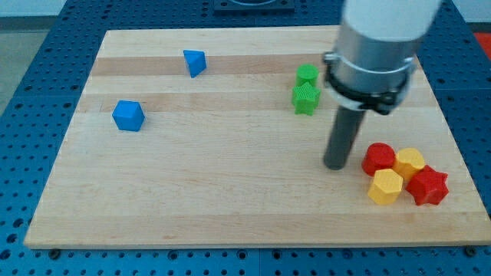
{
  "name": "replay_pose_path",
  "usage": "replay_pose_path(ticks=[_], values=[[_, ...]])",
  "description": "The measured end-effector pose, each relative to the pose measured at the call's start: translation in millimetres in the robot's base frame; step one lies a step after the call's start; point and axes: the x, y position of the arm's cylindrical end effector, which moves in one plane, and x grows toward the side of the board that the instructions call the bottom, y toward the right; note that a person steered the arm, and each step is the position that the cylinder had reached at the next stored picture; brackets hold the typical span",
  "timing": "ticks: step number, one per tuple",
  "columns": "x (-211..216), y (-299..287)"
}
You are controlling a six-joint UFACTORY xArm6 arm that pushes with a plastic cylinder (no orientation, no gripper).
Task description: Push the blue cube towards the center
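Observation:
The blue cube (128, 116) sits on the wooden board (230, 192) near the view's left edge. A second blue block (195, 62), wedge-like in shape, lies near the view's top, left of the middle. My tip (334, 165) rests on the board at the view's right, far to the right of the blue cube and just left of the red and yellow blocks.
Two green blocks (306, 76) (305, 99) stand close together above my tip. A cluster at the lower right holds a red block (379, 159), a yellow block (409, 162), a yellow hexagonal block (385, 186) and a red star-like block (427, 186).

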Motion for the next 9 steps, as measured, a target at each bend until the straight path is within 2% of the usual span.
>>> replay_pose_path(ticks=[5,6,8,9], values=[[0.0,-325.0],[-14.4,-358.7],[-70.3,-358.1],[-82.8,-351.2]])
